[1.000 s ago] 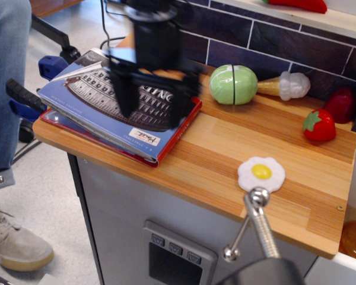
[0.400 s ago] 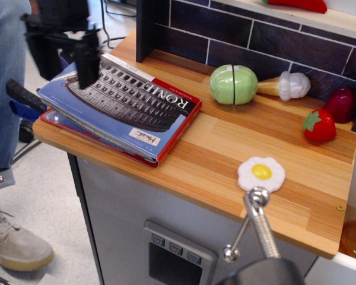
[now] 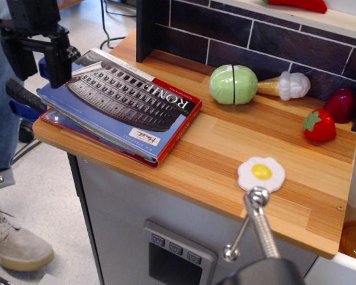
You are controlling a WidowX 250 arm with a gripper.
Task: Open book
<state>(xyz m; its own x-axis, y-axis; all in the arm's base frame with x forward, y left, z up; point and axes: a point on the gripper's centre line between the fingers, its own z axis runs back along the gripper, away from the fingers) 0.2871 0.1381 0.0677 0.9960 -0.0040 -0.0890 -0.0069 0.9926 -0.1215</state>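
Book (image 3: 121,107) lies closed on the left end of the wooden counter (image 3: 225,154), cover up, "ROME" lettering and Colosseum photo visible, red edge along the right side. Its left corner overhangs the counter edge. Gripper (image 3: 38,62) sits off the counter's left end, at the book's far left corner, fingers spread, nothing between them; can't tell if the right finger touches the cover. Right of the book: green split toy vegetable (image 3: 233,84), garlic-like piece (image 3: 288,86), strawberry (image 3: 318,125), dark red piece (image 3: 342,104). Fried egg toy (image 3: 261,173) near the front edge, just above a metal handle (image 3: 258,222). Person's jeans leg (image 3: 3,107) and shoe (image 3: 15,243) at left.
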